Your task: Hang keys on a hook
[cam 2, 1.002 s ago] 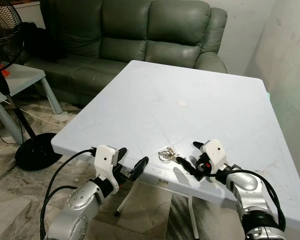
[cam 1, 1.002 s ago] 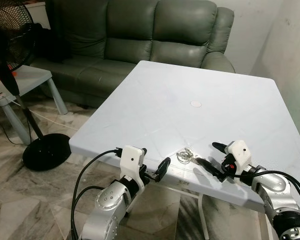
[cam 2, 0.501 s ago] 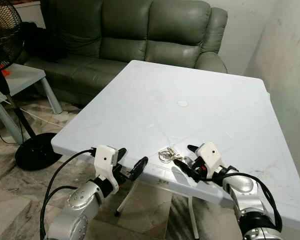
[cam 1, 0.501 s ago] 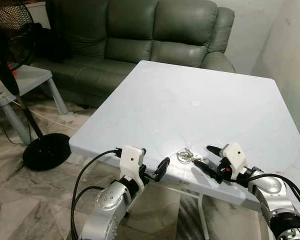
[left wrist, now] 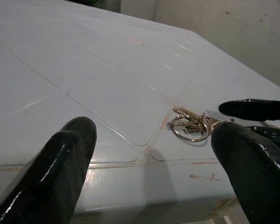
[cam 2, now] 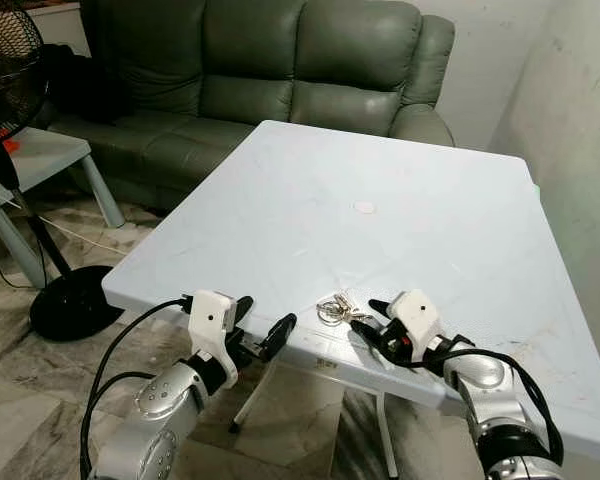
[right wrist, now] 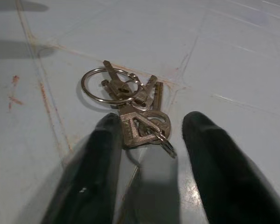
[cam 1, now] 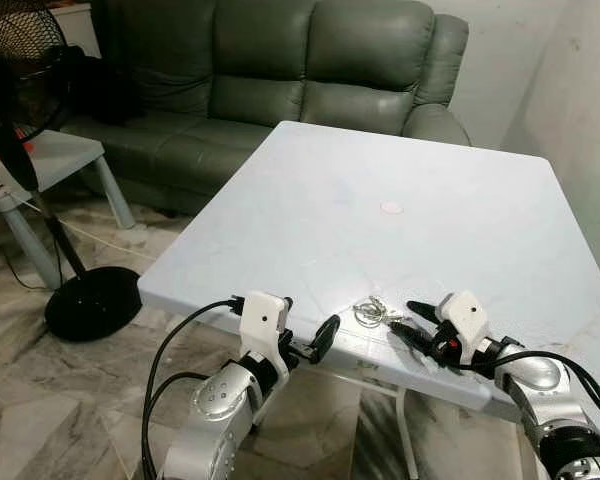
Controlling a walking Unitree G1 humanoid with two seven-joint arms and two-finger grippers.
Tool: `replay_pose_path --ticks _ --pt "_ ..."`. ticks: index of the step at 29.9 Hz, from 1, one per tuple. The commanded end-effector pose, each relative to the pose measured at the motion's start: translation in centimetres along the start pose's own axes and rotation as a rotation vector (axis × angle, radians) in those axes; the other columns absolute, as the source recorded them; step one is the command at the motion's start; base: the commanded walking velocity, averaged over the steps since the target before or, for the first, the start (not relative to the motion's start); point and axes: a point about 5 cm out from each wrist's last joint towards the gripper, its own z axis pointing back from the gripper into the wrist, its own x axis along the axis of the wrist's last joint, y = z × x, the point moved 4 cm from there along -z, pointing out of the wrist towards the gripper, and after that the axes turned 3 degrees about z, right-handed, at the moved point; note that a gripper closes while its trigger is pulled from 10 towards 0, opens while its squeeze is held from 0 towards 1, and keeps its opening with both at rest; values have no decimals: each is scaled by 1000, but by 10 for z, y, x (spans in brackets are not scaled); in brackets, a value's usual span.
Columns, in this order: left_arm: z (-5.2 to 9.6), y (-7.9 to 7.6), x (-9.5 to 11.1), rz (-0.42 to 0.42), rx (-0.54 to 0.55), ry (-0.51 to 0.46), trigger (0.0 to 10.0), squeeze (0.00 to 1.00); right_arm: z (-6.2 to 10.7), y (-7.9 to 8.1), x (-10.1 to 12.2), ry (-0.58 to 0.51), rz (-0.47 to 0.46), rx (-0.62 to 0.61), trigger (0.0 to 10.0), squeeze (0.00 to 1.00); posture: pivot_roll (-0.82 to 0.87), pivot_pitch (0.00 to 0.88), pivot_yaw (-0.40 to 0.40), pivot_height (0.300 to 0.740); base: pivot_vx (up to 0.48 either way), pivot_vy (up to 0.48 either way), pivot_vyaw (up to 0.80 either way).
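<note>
At the bottom of the frame, the left claw (cam 1: 305, 325) hung just off the near edge of the tabletop (cam 1: 380, 160), its two black fingers spread apart and holding nothing. Lower right, the right claw (cam 1: 408, 318) lay low over the tabletop's near edge, its fingers also parted and empty, with the tips pointing toward the frame's left. The keys (cam 1: 372, 313) lay flat on the tabletop just beyond those tips, close to the near edge in the lower middle of the frame. In the right wrist view, the keys (right wrist: 130, 109) sat right at the mouth of the open fingers (right wrist: 102, 163), the key heads nearest the claw and the ring on the far side; whether a finger touched them could not be told.

Farther up, a small round pale mark (cam 1: 391, 208) sat near the middle of the tabletop. At the left edge stood a black fan (cam 1: 20, 90) on a round base, beside a small pale side table (cam 1: 65, 155). A green sofa (cam 1: 280, 70) filled the top of the frame.
</note>
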Motion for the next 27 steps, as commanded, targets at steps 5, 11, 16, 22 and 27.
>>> replay_pose_path --ticks 5,11,16,22,27 --pt "-3 -8 6 7 -19 -21 10000 0 1 -7 2 27 16 -6 4000 0 -22 42 -39 740 0 0 0" --pt "-3 -9 6 9 -19 -21 10000 0 2 -10 3 18 27 -22 1922 0 -22 42 -39 740 0 0 0" --pt "-3 -9 6 10 -18 -22 10000 0 1 -11 6 3 28 -26 588 0 -20 42 -40 740 0 0 0" --pt "-3 -9 6 9 -18 -22 10000 0 1 -11 6 3 35 -23 314 0 -20 41 -39 740 0 0 0" --pt "-3 -9 6 14 -18 -23 10000 0 1 -12 6 3 33 -23 0 0 -21 38 -39 740 0 0 0"
